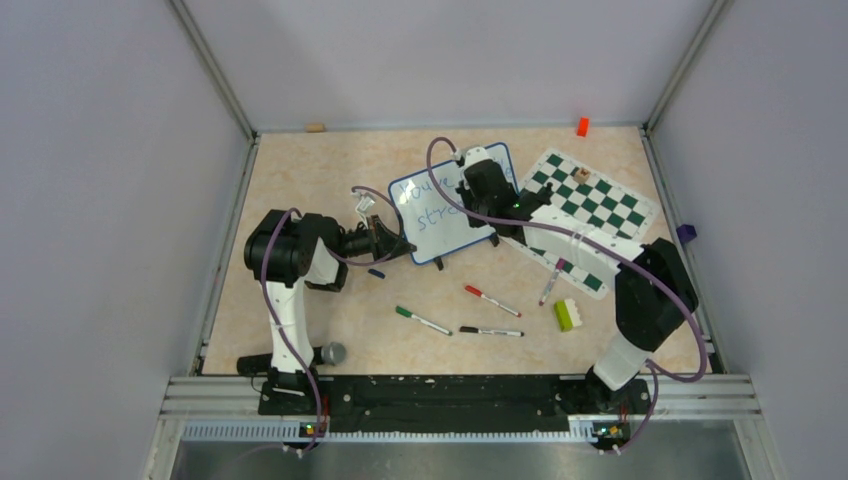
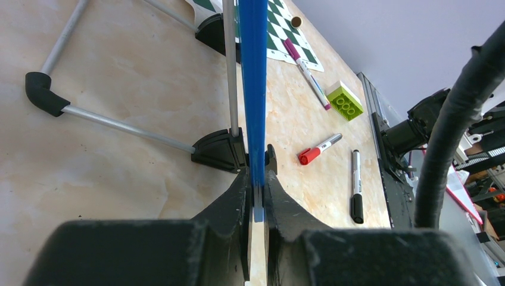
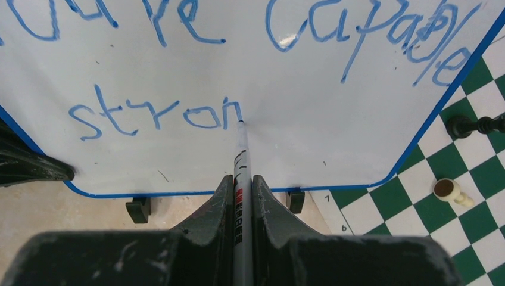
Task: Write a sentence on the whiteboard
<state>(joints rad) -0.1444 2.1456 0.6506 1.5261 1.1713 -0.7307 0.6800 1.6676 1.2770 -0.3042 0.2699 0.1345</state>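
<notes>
Standing tilted on its two small black feet (image 3: pixel 138 208), the whiteboard (image 1: pixel 455 205) is in the middle of the far half of the table (image 1: pixel 300 180), with its right edge over the corner of the green-and-white chess mat (image 1: pixel 592 208). The left gripper (image 2: pixel 257 199) holds the thin blue frame (image 2: pixel 253 89) of the board at its lower left edge; the jaws are narrow and pressed on the frame from both sides. The right gripper (image 3: pixel 241 199) is in front of the board and its jaws are closed tightly around the writing marker (image 3: pixel 240 158), whose tip touches the white surface just after the last letter of the lower line. The sentence (image 3: pixel 202 40) is in blue slanted letters: the upper line reads "You're capable", partly cut by the picture edge, and the lower line reads "stron". On the mat to the right of the board lie a light chess piece (image 3: pixel 451 190) and a dark one (image 3: pixel 476 125). On the near part of the table lie a green marker (image 1: pixel 422 320), a red marker (image 1: pixel 490 300), a black marker (image 1: pixel 490 331) and a purple marker (image 1: pixel 551 283), all apart from each other, and a lime brick (image 1: pixel 568 314) is near the purple one.
</notes>
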